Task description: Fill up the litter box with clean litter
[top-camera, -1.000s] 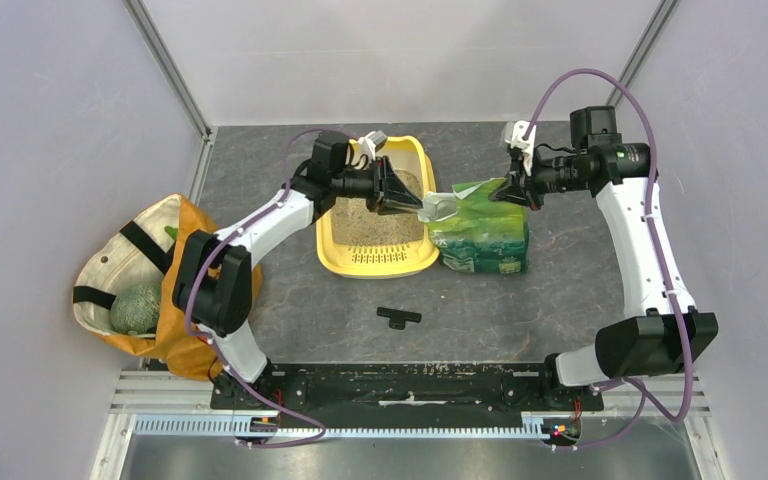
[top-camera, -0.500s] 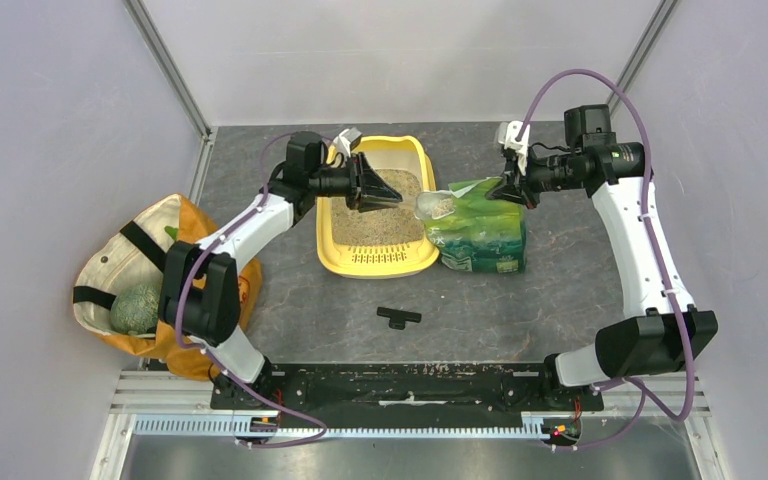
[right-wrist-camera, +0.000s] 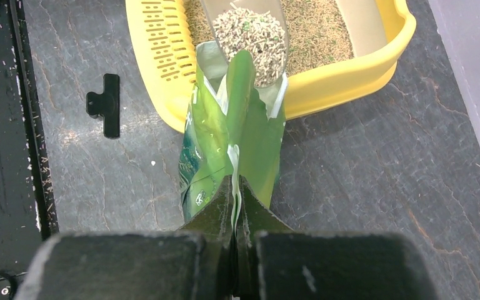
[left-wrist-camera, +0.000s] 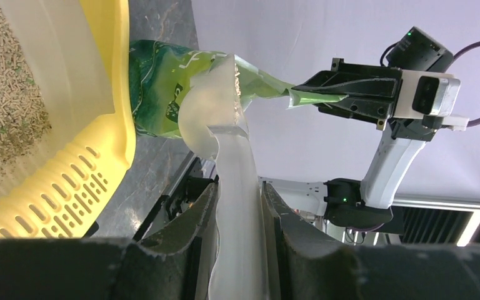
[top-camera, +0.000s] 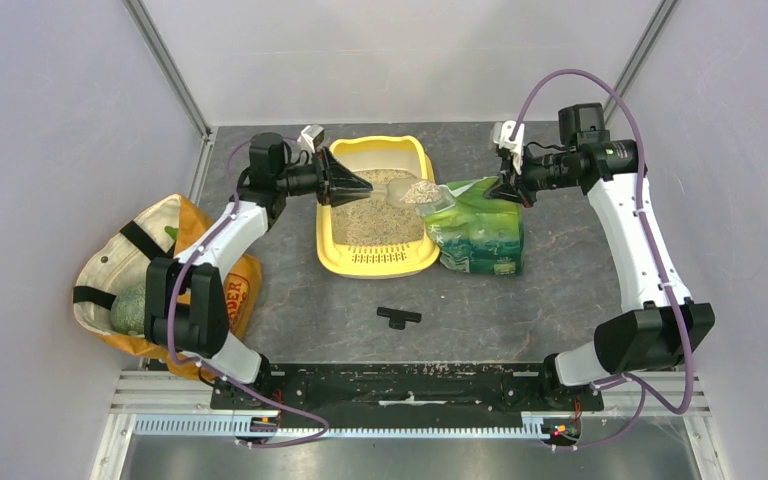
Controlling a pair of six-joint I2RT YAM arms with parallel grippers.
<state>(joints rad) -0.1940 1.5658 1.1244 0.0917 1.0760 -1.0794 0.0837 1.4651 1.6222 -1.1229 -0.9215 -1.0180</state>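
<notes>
The yellow litter box [top-camera: 372, 264] lies mid-table with beige litter [top-camera: 365, 215] in it. It also shows in the left wrist view [left-wrist-camera: 115, 125] and the right wrist view [right-wrist-camera: 350, 69]. My left gripper [top-camera: 360, 188] is shut on the handle of a clear plastic scoop [top-camera: 415, 192]. The scoop holds litter [right-wrist-camera: 250, 34] over the box's right side, next to the bag's mouth. My right gripper [top-camera: 508, 187] is shut on the top edge of the green bag [top-camera: 475, 230], holding it upright. The pinch shows in the right wrist view [right-wrist-camera: 234, 187].
An orange-and-cream tote bag [top-camera: 140, 270] sits at the left wall. A small black T-shaped piece [top-camera: 398, 317] lies on the table in front of the box. Enclosure walls stand close on both sides, and a black rail runs along the near edge.
My left arm has drawn back to the left, carrying the scoop with litter out of the bag's mouth to above the litter box. The right gripper keeps hold of the bag.
</notes>
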